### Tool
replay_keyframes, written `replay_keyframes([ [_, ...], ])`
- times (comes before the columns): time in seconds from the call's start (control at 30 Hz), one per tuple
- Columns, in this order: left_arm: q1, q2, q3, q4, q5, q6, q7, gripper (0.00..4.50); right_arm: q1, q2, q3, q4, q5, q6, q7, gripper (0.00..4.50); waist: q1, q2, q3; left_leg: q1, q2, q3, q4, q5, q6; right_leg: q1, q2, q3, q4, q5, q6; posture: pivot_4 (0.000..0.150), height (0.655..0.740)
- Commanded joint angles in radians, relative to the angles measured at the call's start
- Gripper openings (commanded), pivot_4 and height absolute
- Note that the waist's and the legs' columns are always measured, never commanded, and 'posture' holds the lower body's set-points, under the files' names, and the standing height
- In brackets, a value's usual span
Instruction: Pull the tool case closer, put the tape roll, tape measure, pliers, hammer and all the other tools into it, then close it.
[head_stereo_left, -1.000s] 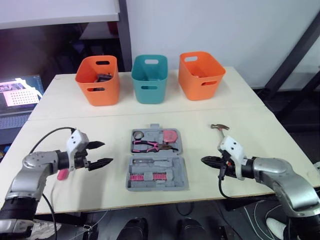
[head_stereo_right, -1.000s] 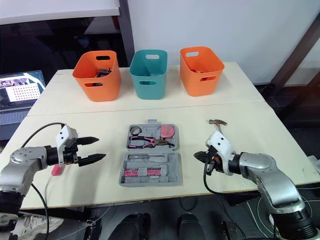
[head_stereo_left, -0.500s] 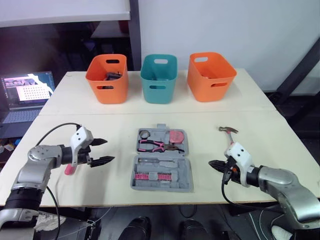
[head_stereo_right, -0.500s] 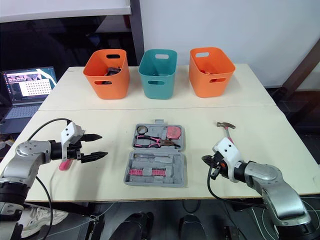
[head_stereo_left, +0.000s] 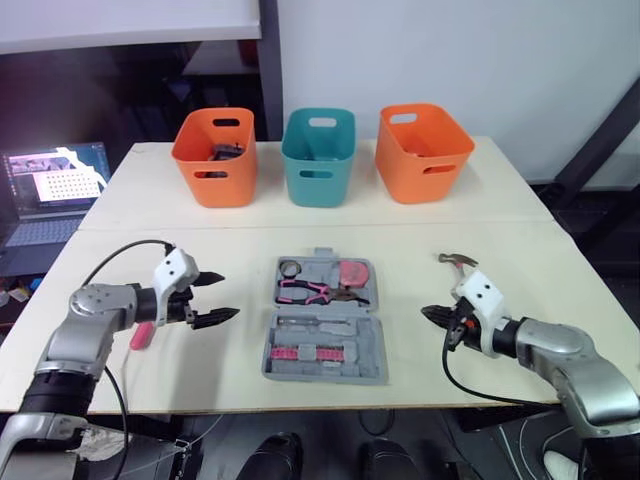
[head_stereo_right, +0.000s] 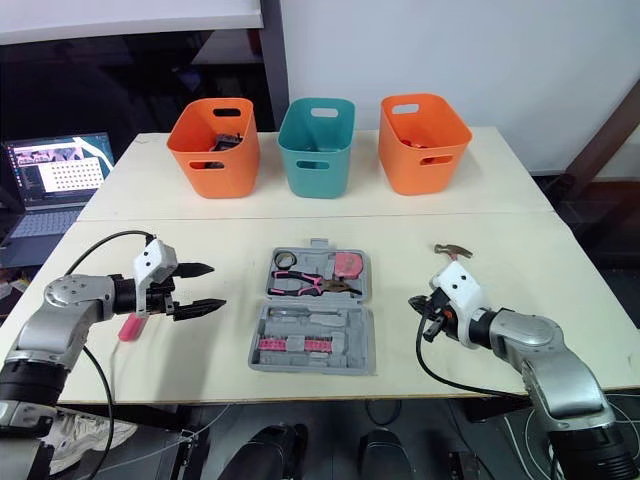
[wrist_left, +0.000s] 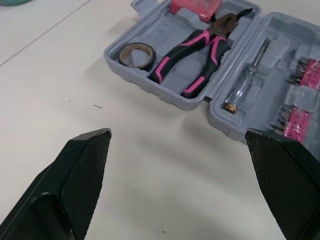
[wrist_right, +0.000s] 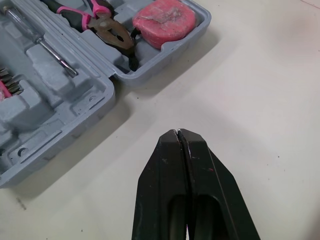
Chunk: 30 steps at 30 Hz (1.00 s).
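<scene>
The grey tool case (head_stereo_left: 325, 345) lies open at the middle of the table. Its far half holds a tape roll (head_stereo_left: 290, 268), pink-handled pliers (head_stereo_left: 312, 291) and a pink tape measure (head_stereo_left: 353, 272); the near half holds a screwdriver (wrist_left: 245, 75) and pink bit strips. A hammer (head_stereo_left: 455, 262) lies on the table right of the case. My left gripper (head_stereo_left: 228, 297) hovers open just left of the case, nothing between its fingers. My right gripper (head_stereo_left: 427, 312) is shut and empty, right of the case and just in front of the hammer.
Two orange bins (head_stereo_left: 215, 157) (head_stereo_left: 424, 152) and a teal bin (head_stereo_left: 319, 156) stand in a row at the back. A small pink tool (head_stereo_left: 141, 335) lies beside my left forearm. A laptop (head_stereo_left: 50, 185) sits off the table's left side.
The camera view shifted. My left gripper has edged right toward the case, still open. My right gripper has moved slightly farther from the table's front edge, still shut.
</scene>
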Motion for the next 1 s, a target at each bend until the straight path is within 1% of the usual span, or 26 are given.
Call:
replay_keyframes([
  [0.03,0.010,0.011,0.057,-0.039,-0.044,0.035,0.014,4.50,-0.012,0.009,-0.041,-0.014,0.048,0.016,0.007,0.27,0.000,0.000,0.000,0.000,0.000,0.000,0.000,0.000,0.000,0.000,0.000,0.000,0.000,0.000,0.000,0.150,0.7400],
  [0.1,0.029,0.013,0.081,-0.057,-0.060,0.046,0.029,4.50,-0.024,0.005,-0.045,-0.012,0.071,0.028,0.019,0.85,0.000,0.000,0.000,0.000,0.000,0.000,0.000,0.000,0.000,0.000,0.000,0.000,0.000,0.000,0.000,0.150,0.7400],
  [0.17,0.059,0.018,0.105,-0.083,-0.071,0.051,0.044,4.50,-0.035,-0.005,-0.043,-0.011,0.087,0.036,0.036,1.77,-0.002,0.000,0.000,0.000,0.000,0.000,0.000,0.000,0.000,0.000,0.000,0.000,0.000,0.000,0.000,0.150,0.7400],
  [0.2,0.082,0.018,0.123,-0.101,-0.080,0.058,0.054,4.50,-0.047,-0.009,-0.039,-0.008,0.088,0.036,0.043,2.34,-0.002,0.000,0.000,0.000,0.001,0.001,0.000,0.000,0.000,0.000,0.000,0.001,0.000,0.000,0.000,0.150,0.7400],
  [0.23,0.103,0.019,0.139,-0.119,-0.087,0.065,0.063,4.50,-0.056,-0.012,-0.035,-0.006,0.090,0.034,0.047,2.74,-0.003,0.000,0.000,0.000,0.001,0.001,0.000,0.000,0.000,-0.001,-0.001,0.001,0.000,0.000,0.000,0.150,0.7400],
  [0.33,0.190,0.020,0.190,-0.187,-0.106,0.075,0.095,4.50,-0.098,-0.018,-0.015,0.010,0.092,0.046,0.067,4.25,-0.005,0.000,0.000,0.000,0.001,0.002,0.000,0.000,0.000,-0.001,-0.001,0.002,0.000,0.000,0.000,0.150,0.7400],
  [0.37,0.219,0.019,0.203,-0.214,-0.114,0.080,0.101,4.50,-0.110,-0.021,-0.009,0.023,0.085,0.048,0.068,4.44,-0.004,0.000,0.000,0.000,0.001,0.003,0.000,0.000,0.000,-0.001,-0.001,0.003,0.000,0.000,0.000,0.150,0.7400],
  [0.47,0.269,0.013,0.224,-0.277,-0.138,0.085,0.113,4.50,-0.134,-0.023,-0.005,0.077,0.055,0.039,0.051,4.44,0.002,0.000,0.000,0.000,0.001,0.004,0.000,0.000,0.000,-0.001,-0.001,0.003,0.000,0.000,0.000,0.150,0.7400],
  [0.6,0.252,0.018,0.208,-0.346,-0.157,0.088,0.108,4.50,-0.135,-0.002,-0.050,0.136,-0.007,-0.017,-0.055,4.44,0.009,0.000,0.000,0.000,0.001,0.004,0.000,0.000,0.000,-0.004,-0.002,0.003,0.000,0.000,-0.001,0.150,0.7400],
  [0.67,0.217,0.025,0.180,-0.385,-0.185,0.125,0.084,4.50,-0.086,0.008,-0.103,0.107,0.008,-0.014,-0.082,4.44,0.010,0.000,0.000,0.000,0.001,0.005,0.000,0.000,0.000,-0.003,-0.002,0.003,-0.001,0.000,-0.001,0.150,0.7400],
  [0.73,0.150,0.023,0.122,-0.422,-0.217,0.183,0.047,4.50,0.017,0.021,-0.177,0.039,0.031,-0.005,-0.105,4.44,0.024,0.000,0.000,-0.001,0.001,0.005,0.000,0.000,0.000,-0.002,-0.002,0.003,0.000,0.000,0.000,0.150,0.7400],
  [0.83,0.056,0.013,0.039,-0.435,-0.230,0.241,0.009,4.50,0.138,0.054,-0.257,-0.044,0.042,0.011,-0.156,4.44,0.027,0.001,0.000,-0.001,0.001,0.006,-0.001,-0.001,0.001,-0.002,0.000,0.004,0.000,0.000,0.000,0.150,0.7400],
  [0.9,-0.010,-0.001,-0.010,-0.421,-0.227,0.259,-0.014,4.50,0.193,0.082,-0.285,-0.091,0.022,0.015,-0.210,4.44,0.025,0.002,0.000,-0.001,0.001,0.008,-0.001,-0.001,0.001,-0.003,0.000,0.005,0.000,0.000,0.000,0.150,0.7400],
  [1.0,-0.078,-0.018,-0.048,-0.389,-0.222,0.262,-0.039,4.50,0.229,0.113,-0.295,-0.136,-0.015,0.010,-0.281,4.44,0.013,0.002,0.000,0.001,0.003,0.012,0.000,-0.001,0.001,-0.003,0.001,0.007,0.000,0.001,-0.001,0.150,0.7400],
])
